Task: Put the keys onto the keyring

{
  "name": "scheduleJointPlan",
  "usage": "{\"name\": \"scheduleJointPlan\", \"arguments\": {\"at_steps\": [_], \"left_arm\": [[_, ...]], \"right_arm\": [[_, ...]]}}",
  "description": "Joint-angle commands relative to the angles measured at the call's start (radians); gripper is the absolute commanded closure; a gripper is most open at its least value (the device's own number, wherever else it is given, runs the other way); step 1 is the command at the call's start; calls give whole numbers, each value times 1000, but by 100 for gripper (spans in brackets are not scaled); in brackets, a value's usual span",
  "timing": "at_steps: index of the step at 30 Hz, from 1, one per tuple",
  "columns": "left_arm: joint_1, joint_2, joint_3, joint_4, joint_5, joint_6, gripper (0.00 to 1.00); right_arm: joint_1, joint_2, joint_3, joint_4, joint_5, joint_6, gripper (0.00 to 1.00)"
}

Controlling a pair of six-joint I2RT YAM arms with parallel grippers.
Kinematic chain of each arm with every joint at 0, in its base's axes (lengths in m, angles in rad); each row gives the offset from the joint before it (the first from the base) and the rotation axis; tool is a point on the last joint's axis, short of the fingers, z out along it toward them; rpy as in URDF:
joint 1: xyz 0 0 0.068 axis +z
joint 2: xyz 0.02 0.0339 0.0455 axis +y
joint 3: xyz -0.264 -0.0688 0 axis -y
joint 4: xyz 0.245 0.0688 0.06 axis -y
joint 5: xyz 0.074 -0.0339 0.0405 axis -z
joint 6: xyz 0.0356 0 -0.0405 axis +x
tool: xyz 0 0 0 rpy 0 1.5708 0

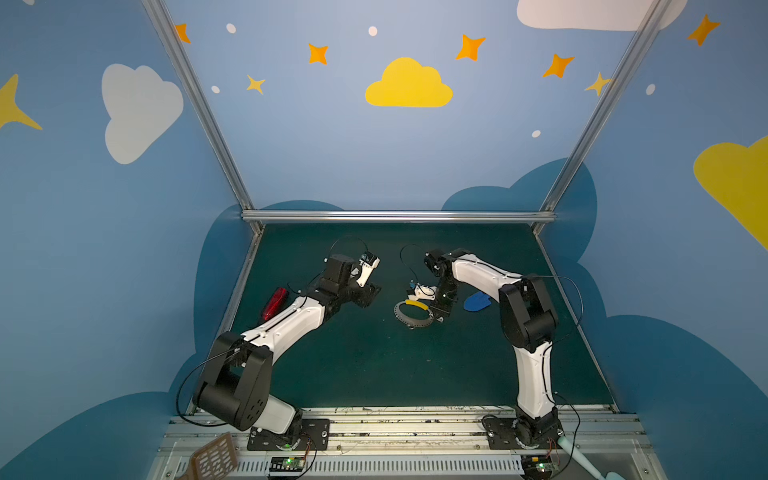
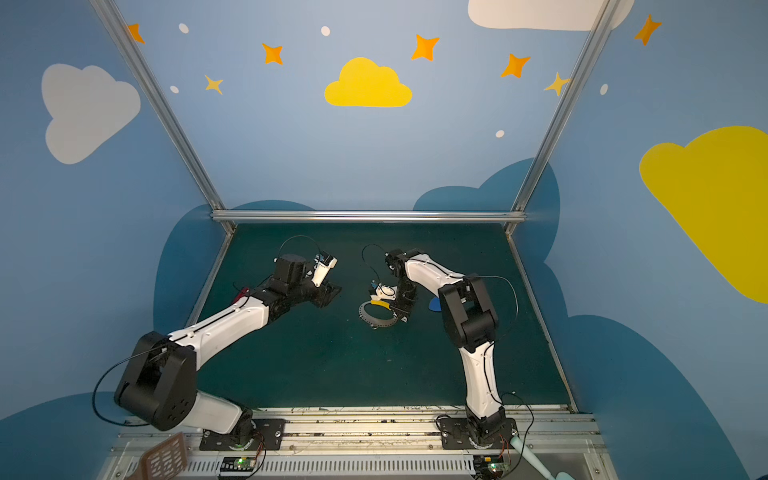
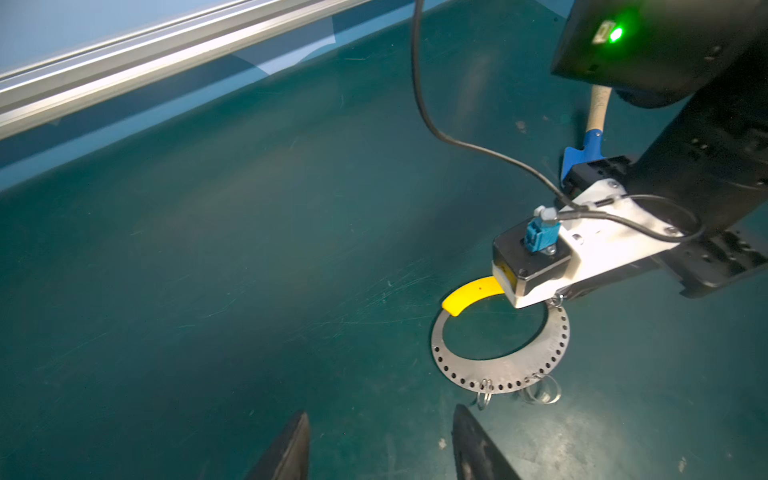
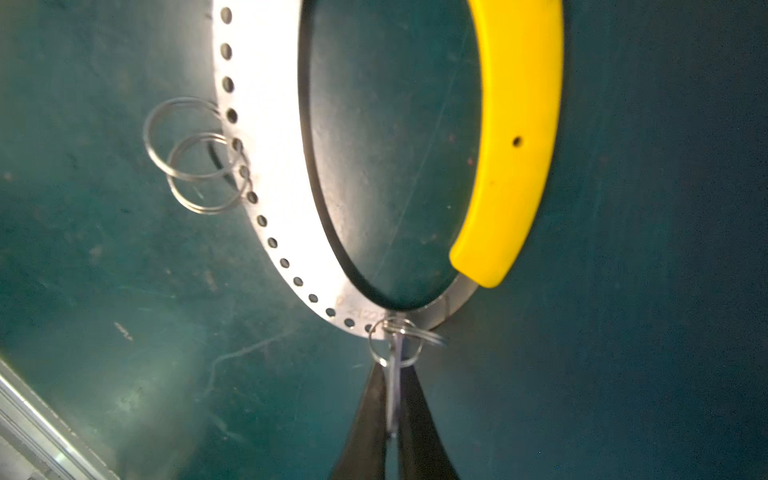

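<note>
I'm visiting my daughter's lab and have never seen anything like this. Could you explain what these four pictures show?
These are two jointed robot arms, the left arm and the right arm, mounted at the near edge of a green table. Two pictures come from a camera pair overhead, looking down on everything; they are nearly the same. The other two come from small cameras on each arm's wrist, looking along its pincer. On the table lie a grey holed keyring with a yellow arc, a blue toy shovel and a red object. The right pincer pinches a thin silver key right at the keyring's edge. The left pincer is open, holding nothing.
</note>
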Motion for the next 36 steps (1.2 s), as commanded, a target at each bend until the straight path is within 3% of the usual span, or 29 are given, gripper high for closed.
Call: {"name": "scheduleJointPlan", "arguments": {"at_steps": [1,5,12,16,20,23,27,29,31,34,36], "left_arm": [[37,-21,-5,9,-6,-23,40],[79,-75,-60,42,-52,-58,31],[175,-210,-204,111,-227,-130,17],[236,-295,-332,197,-363,-150,0],[312,-314,-436,298,-470,-227,0],[349,-268,-482,422,-459,-257,0],[384,-124,-490,570,-390,-296,0],[401,-78,-454,582,-353,-284,0],[429,5,-450,647,-264,-288,0],[430,35,-500,743,-235,-277,0],[430,37,-495,742,-234,-276,0]], "right_arm": [[-25,-7,14,32,11,76,7],[-73,-112,-56,144,-17,170,7],[-176,-329,-282,334,76,298,7],[-267,-535,-528,577,59,420,7],[-412,-737,-792,864,-28,590,7],[-458,-852,-1006,1126,-5,591,7],[-488,-899,-1164,1393,-16,603,7],[-509,-862,-1163,1432,-44,618,7],[-523,-834,-1104,1351,-73,685,7],[-527,-801,-1172,1510,-149,666,7],[-526,-781,-1201,1566,-121,686,7]]}}
